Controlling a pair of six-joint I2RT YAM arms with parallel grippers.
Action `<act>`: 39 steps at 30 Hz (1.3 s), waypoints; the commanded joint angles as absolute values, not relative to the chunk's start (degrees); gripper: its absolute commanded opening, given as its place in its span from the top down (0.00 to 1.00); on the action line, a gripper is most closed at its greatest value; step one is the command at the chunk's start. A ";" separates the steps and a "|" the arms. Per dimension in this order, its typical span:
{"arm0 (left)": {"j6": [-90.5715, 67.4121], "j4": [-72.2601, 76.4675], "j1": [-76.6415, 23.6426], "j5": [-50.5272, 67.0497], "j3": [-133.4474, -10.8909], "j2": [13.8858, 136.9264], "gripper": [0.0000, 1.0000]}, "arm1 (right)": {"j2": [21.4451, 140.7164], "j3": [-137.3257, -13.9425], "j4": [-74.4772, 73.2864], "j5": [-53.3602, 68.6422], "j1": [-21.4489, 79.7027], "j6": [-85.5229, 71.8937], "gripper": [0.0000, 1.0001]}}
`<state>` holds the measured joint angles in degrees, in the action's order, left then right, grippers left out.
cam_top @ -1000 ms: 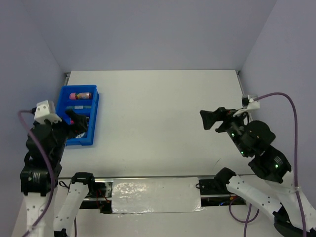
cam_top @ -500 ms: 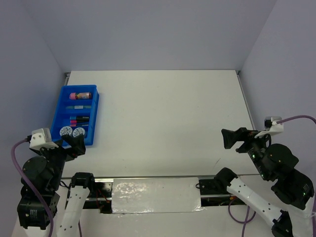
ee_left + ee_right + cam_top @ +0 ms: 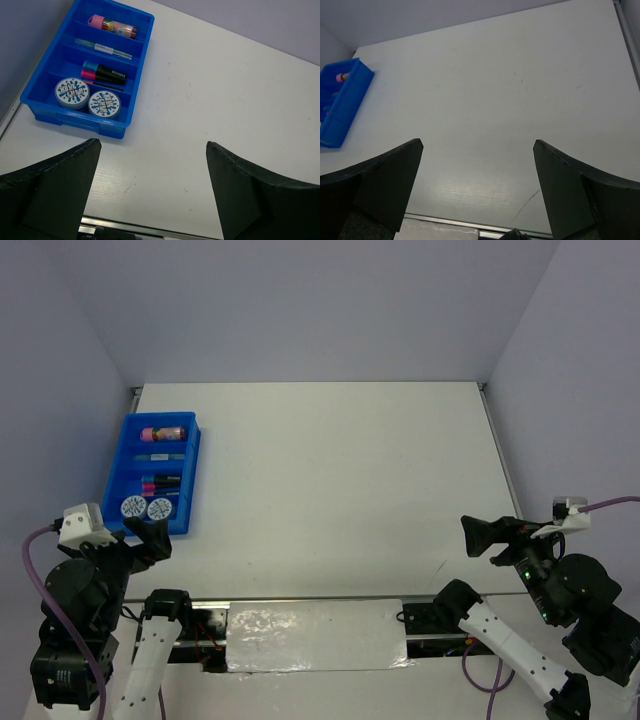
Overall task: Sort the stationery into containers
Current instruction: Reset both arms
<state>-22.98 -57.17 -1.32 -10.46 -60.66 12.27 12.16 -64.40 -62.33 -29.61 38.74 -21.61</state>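
**Blue tray filled at the table's left, both grippers spread and empty**

Top view: the blue tray (image 3: 194, 472), glossy moulded plastic and rectangular, sits at the left edge of the matte white table (image 3: 330, 460). The left gripper (image 3: 135, 532) hangs just near of it. The right gripper (image 3: 482, 537) is well apart, at the near right.

Left wrist: cross walls split the tray (image 3: 75, 120) into four compartments. The farthest holds a pink tube (image 3: 112, 26) and the next a thin pen (image 3: 102, 47). The third holds black highlighters (image 3: 105, 75) with blue and pink caps. The nearest holds two round blue-white lidded containers (image 3: 72, 93), lying flat side by side. The dark fingers (image 3: 55, 185) stand wide, holding nothing.

Right wrist: the fingers (image 3: 575, 190) are spread wide over bare table, and the tray (image 3: 342, 107) shows far left.
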 commanded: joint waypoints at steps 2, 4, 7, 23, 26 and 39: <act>-24.17 -55.90 -1.41 -10.90 -61.26 12.30 0.01 | 12.57 -64.51 -63.54 -30.41 38.93 -21.18 0.00; -23.91 -56.16 -1.41 -10.38 -61.61 13.00 0.01 | 11.87 -64.42 -63.55 -30.76 38.93 -21.18 0.00; -23.56 -56.51 -1.41 -10.28 -62.75 14.67 0.01 | 11.43 -64.25 -63.02 -30.67 38.94 -21.09 0.00; -25.22 -55.02 -1.41 -9.49 -60.03 16.88 0.01 | 13.27 -63.81 -61.96 -29.71 38.76 -21.09 0.00; -25.40 -54.76 -1.32 -11.07 -59.50 16.61 0.01 | 13.18 -63.90 -61.79 -29.79 38.85 -20.92 0.00; -25.93 -54.14 -1.41 -11.16 -58.54 17.23 0.01 | 15.29 -63.37 -60.65 -27.60 38.85 -20.92 0.00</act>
<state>-25.74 -56.86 -1.32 -10.52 -59.13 17.21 13.91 -63.96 -62.59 -28.49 38.74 -21.56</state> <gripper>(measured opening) 0.993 0.997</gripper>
